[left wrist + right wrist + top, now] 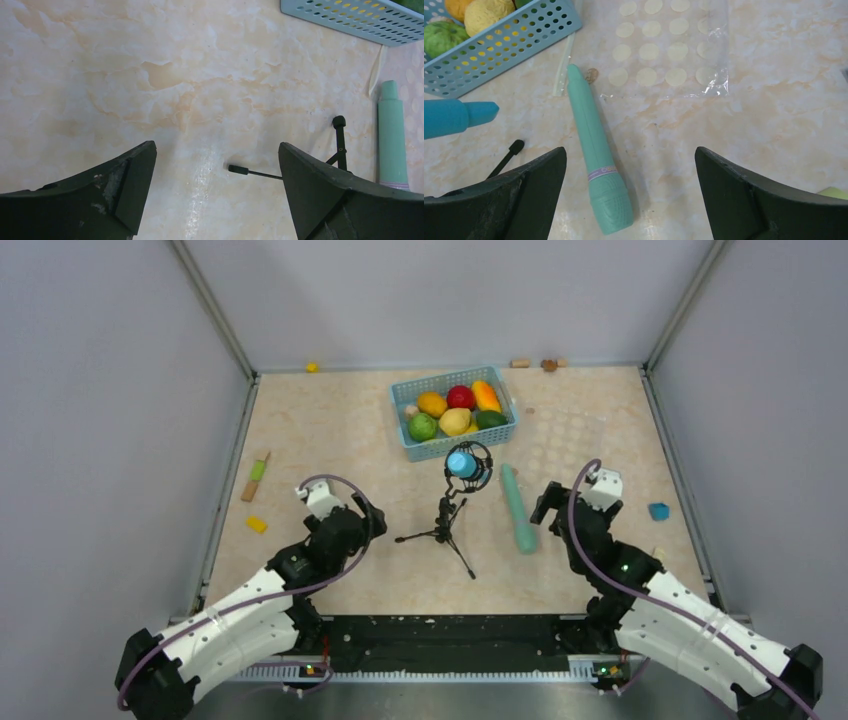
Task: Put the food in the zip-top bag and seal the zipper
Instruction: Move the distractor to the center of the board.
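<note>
Toy fruits and vegetables crowd the light-blue basket near the far edge. To its right, the clear zip-top bag lies flat, faint from above and cut off in the right wrist view. A pale strip is perhaps its zipper. The jaws of the left gripper and right gripper stand apart, empty.

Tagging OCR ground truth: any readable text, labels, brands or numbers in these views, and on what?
Teal stick: small print on the pale band near its thick end, too blurred to read.
Zip-top bag: pale round dots only, no words.
Nothing else legible in any view.
</note>
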Controlling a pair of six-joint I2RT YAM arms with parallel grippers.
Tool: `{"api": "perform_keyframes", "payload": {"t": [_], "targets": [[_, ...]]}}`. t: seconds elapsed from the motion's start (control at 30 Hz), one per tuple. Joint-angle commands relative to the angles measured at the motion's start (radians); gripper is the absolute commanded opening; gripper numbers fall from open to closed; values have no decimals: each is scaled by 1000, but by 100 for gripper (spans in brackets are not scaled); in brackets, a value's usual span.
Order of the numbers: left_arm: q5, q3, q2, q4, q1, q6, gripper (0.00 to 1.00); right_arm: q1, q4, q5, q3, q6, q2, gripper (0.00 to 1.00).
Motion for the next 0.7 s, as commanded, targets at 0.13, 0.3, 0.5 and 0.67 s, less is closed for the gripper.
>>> {"api": "perform_keyframes", "payload": {"t": [0.13, 0.3, 0.5, 0.67], "targets": [[228, -15, -33, 120, 3, 182, 97, 5, 114, -7, -39, -52, -38, 99], [538, -35, -16, 329, -44, 357, 97, 5, 195, -81, -69, -121, -56, 99], [426, 13, 80, 384, -275, 539, 97, 5, 221, -122, -78, -137, -61, 99], [222, 96, 216, 364, -376, 579, 97, 5, 232, -157, -83, -155, -84, 99]]}}
